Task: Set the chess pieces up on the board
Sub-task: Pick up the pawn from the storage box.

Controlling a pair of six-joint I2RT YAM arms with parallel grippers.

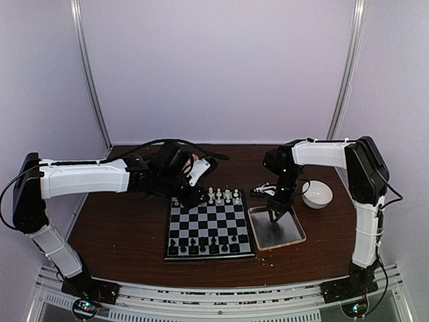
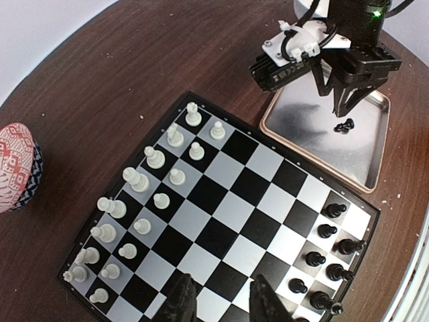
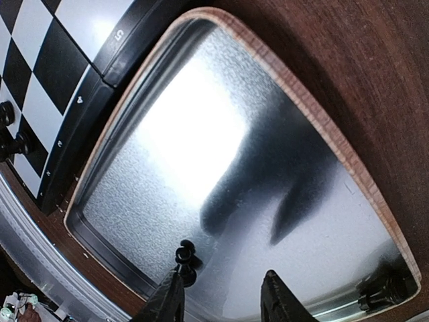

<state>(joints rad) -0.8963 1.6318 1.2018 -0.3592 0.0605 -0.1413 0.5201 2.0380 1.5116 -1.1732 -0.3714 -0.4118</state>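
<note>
The board (image 1: 209, 225) lies at the table's middle. White pieces (image 1: 223, 196) stand in two rows along its far edge and black pieces (image 1: 204, 245) along its near edge. In the left wrist view the white pieces (image 2: 144, 181) are on the left of the board (image 2: 234, 221) and the black pieces (image 2: 328, 258) on the right. My left gripper (image 2: 223, 305) is open and empty above the board. My right gripper (image 3: 221, 302) is open low over the tray (image 3: 134, 201). A black piece (image 3: 186, 258) stands just beside its left fingertip (image 3: 167, 295).
The wooden-rimmed grey tray (image 1: 292, 231) lies right of the board. A white bowl (image 1: 316, 194) stands behind it. A dark object (image 3: 385, 288) sits at one corner of the tray. A red-and-white patterned round thing (image 2: 13, 164) stands behind the board. Pale crumbs dot the table.
</note>
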